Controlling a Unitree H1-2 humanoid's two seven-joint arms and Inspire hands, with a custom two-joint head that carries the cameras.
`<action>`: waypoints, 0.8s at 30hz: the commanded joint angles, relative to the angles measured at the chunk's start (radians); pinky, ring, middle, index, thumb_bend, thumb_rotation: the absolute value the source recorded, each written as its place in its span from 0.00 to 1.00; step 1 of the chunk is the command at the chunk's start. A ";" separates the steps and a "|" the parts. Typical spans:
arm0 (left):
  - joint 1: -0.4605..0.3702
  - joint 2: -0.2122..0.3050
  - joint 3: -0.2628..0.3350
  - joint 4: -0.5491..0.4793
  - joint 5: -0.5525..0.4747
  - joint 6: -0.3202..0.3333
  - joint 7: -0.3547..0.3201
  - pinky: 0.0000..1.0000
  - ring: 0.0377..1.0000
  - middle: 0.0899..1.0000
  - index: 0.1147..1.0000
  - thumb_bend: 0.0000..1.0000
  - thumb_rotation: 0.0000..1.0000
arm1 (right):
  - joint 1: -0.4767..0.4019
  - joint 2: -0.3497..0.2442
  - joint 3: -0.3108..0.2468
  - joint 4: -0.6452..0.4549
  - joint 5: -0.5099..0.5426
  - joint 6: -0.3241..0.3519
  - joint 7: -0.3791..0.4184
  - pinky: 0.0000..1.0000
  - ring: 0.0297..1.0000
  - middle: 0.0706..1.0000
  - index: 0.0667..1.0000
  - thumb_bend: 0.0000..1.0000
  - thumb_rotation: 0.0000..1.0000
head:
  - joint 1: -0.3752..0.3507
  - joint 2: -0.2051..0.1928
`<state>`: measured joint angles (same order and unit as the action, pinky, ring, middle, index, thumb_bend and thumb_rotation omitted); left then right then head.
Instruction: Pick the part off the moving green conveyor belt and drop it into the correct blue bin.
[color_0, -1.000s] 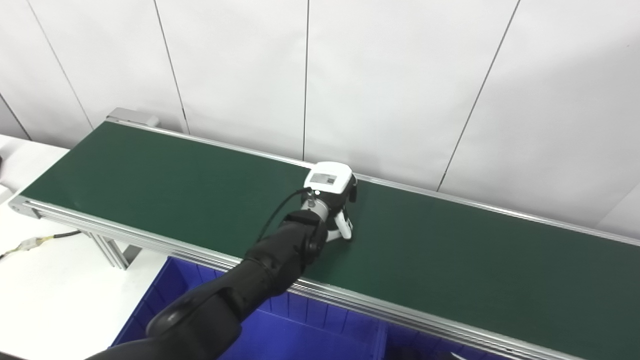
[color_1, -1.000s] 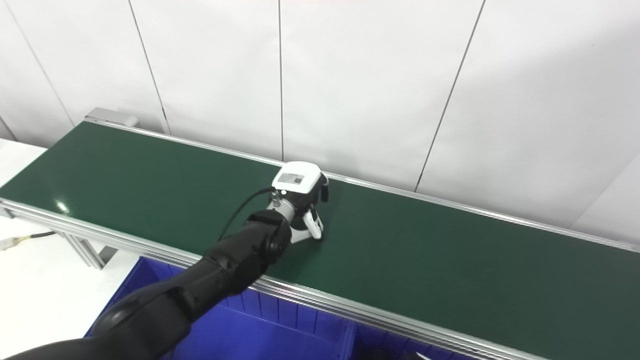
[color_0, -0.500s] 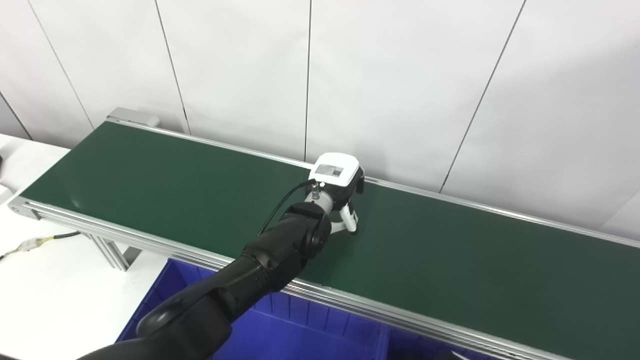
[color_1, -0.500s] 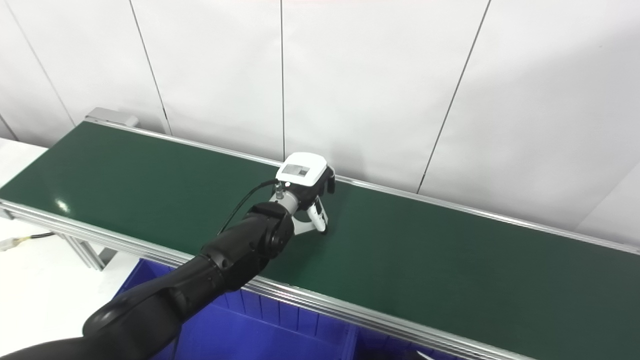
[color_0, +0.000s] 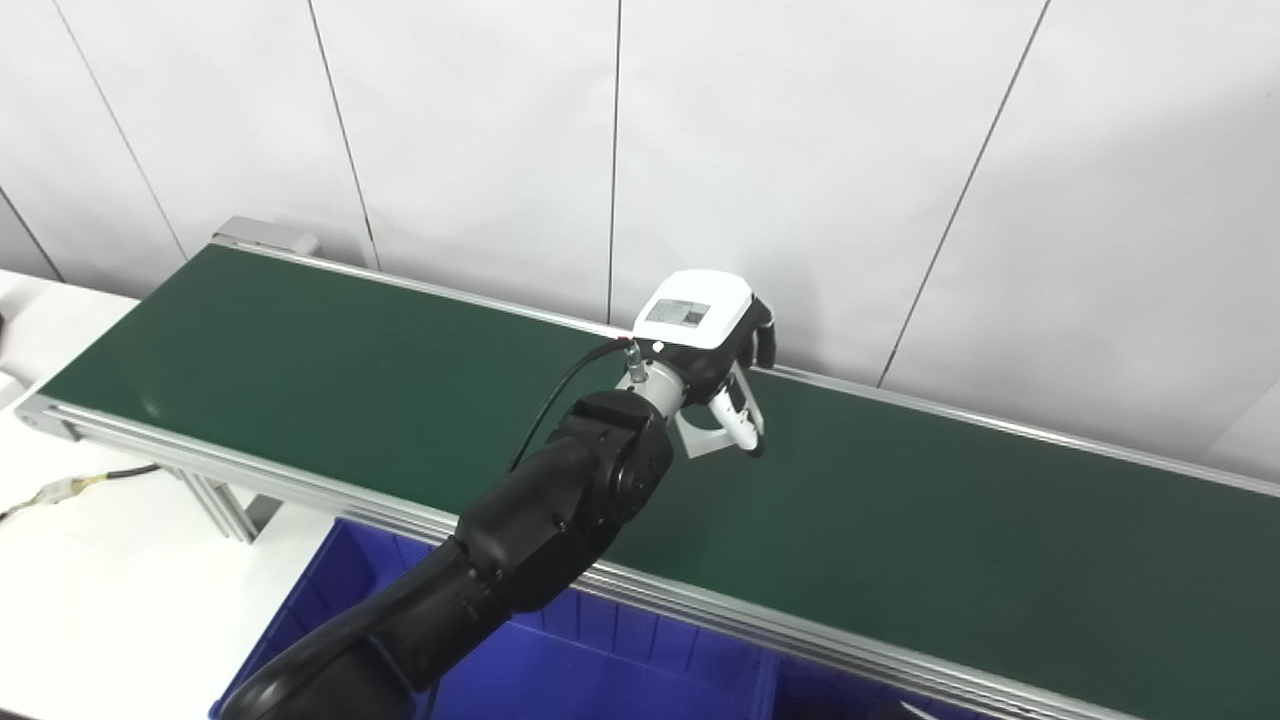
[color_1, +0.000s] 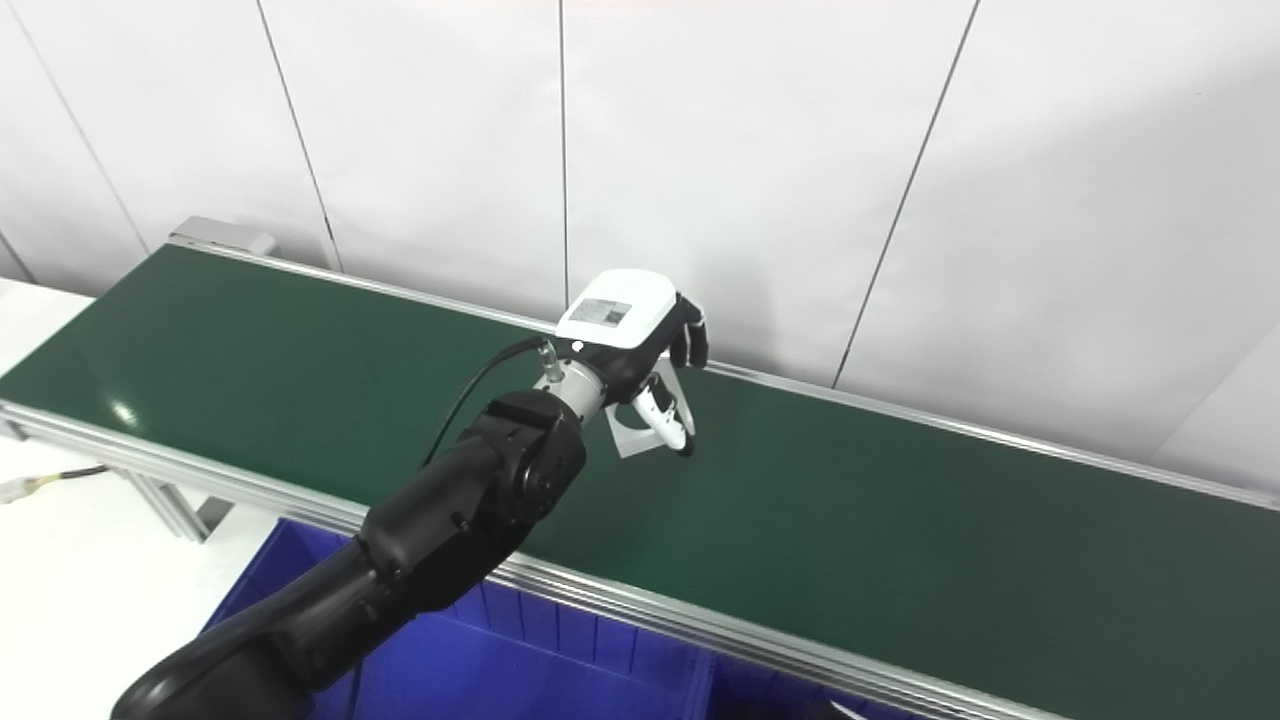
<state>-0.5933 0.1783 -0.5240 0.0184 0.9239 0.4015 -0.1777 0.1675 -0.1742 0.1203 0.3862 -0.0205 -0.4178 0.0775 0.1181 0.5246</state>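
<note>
My left hand (color_0: 705, 345) hangs a little above the green conveyor belt (color_0: 950, 520), near its far rail. Its fingers are curled around a small white flat part (color_0: 697, 441) that hangs under the palm, clear of the belt. In the right eye view the same part (color_1: 628, 437) shows between the white thumb (color_1: 668, 420) and the dark fingers. The black left arm (color_0: 540, 520) reaches over the near rail. My right hand is out of the picture.
A blue bin (color_0: 620, 660) with an inner divider (color_0: 765, 685) sits below the belt's near rail (color_0: 700, 605). A white table (color_0: 90, 580) with a cable lies at the left. White wall panels stand right behind the belt.
The left hand has risen off the belt and shifted right and toward the wall, lifting the white part with it.
</note>
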 joint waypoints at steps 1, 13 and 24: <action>0.001 0.016 0.018 -0.102 0.040 0.029 -0.038 0.19 0.25 0.40 0.43 0.52 0.00 | -0.002 0.001 -0.009 -0.030 0.014 -0.052 0.010 0.61 0.71 0.82 0.73 1.00 0.29 | -0.003 0.009; 0.198 0.045 0.055 -0.400 0.127 -0.004 -0.203 0.17 0.22 0.42 0.42 0.52 0.00 | 0.016 -0.002 -0.023 -0.091 0.025 -0.052 0.032 0.64 0.73 0.83 0.75 1.00 0.31 | -0.001 0.124; 0.346 0.047 0.075 -0.478 0.153 -0.008 -0.300 0.20 0.25 0.42 0.42 0.52 0.00 | 0.004 0.003 -0.058 -0.216 0.036 -0.052 0.075 0.62 0.71 0.82 0.74 1.00 0.29 | -0.012 0.347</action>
<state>-0.2390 0.2271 -0.4670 -0.4180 1.0503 0.4089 -0.4772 0.1838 -0.1683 0.0698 0.2158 0.0160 -0.4180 0.1458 0.1058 0.8695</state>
